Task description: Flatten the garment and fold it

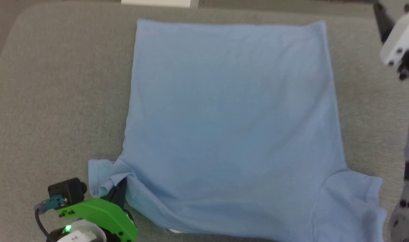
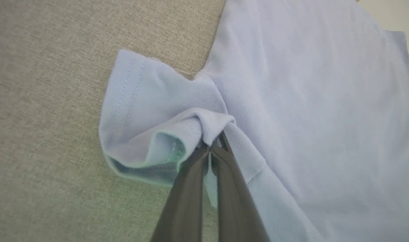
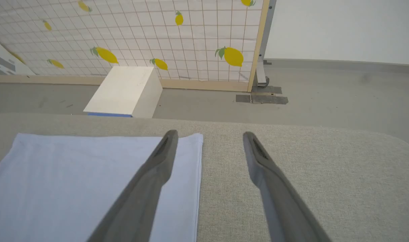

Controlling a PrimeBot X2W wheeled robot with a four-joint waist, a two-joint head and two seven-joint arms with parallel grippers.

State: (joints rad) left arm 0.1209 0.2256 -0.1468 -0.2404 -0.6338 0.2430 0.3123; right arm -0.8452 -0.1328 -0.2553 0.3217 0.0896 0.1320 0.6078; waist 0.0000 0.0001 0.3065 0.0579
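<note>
Left gripper (image 2: pixel 212 145) pinched shut on a light blue short-sleeved T-shirt of soft cloth (image 1: pixel 231 117): my two long dark fingers (image 2: pixel 187 195) meet at their tips on a gathered fold where the left sleeve (image 2: pixel 140 101) joins the body. Sleeve bunched and curled around the grip, its stitched hem rolled open toward me. Cloth runs taut from the pinch in one diagonal ridge toward the near edge. T-shirt lies on a broad grey woven upholstered cushion (image 1: pixel 56 101), hem far from me, sleeves near me. Body spread nearly flat, only faint creases across the middle. Right sleeve (image 1: pixel 359 198) spread out at the near right, with soft folds along its seam. Right gripper (image 3: pixel 209 134) stands wide apart, holding nothing, at the far right corner of the hem. From the right wrist, one finger (image 3: pixel 150 174) lies over the cloth's corner and the other (image 3: pixel 268 174) over bare cushion just beside the hem edge. Whether either fingertip touches the surface, I cannot say from this angle. Head view shows that arm's pale casing (image 1: pixel 401 38) at the right edge, beyond the hem corner. Past the cushion's far edge: a grey floor (image 3: pixel 325 87), a white rectangular box (image 3: pixel 124 89) and a white tiled panel printed with yellow lemons (image 3: pixel 140 33).
</note>
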